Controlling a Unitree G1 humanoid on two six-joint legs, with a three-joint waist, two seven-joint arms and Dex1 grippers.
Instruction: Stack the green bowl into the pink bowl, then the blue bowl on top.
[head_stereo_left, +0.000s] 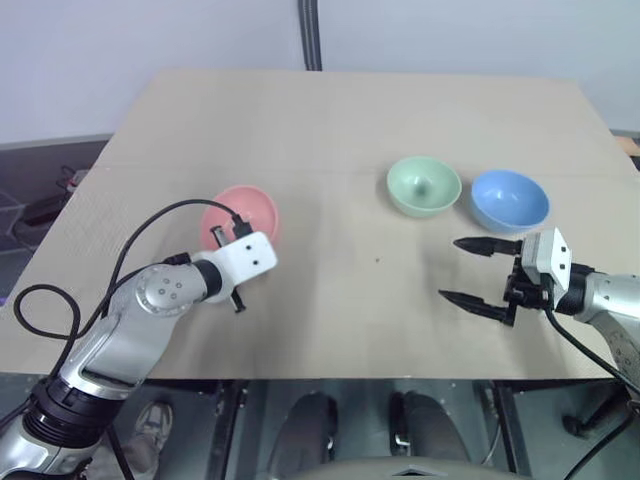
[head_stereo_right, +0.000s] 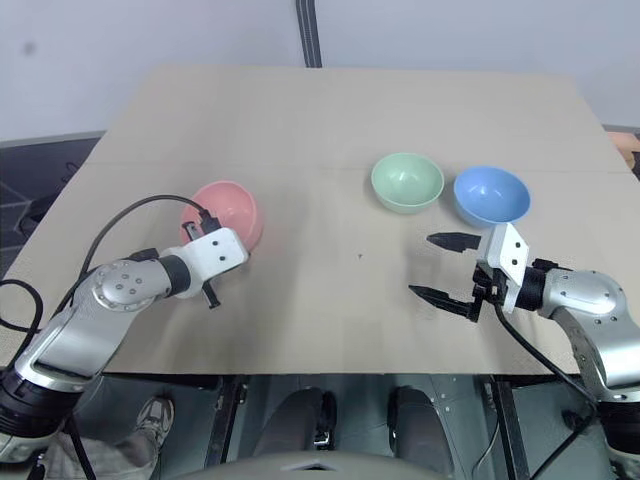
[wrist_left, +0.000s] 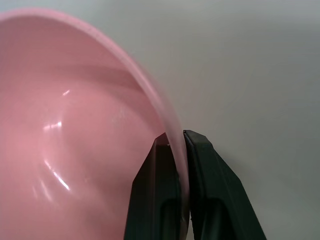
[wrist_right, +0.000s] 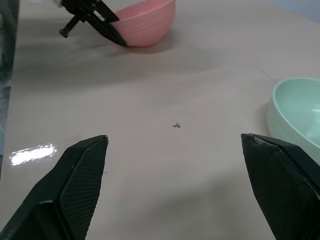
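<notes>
Pinching pink bowl (head_stereo_left: 241, 213) rim, left pincer (wrist_left: 176, 165), bowls all empty

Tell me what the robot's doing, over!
Left gripper shut on pink bowl rim. Right gripper open, empty. Green bowl, blue bowl unstacked. Nothing blocking.

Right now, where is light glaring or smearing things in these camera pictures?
Right wrist view: a white glare patch on the table beside one finger. Left wrist view: small bright glints inside the pink bowl, whose rim looks soft and smeared up close. Left eye view: even light, only faint shadows under the bowls.
</notes>
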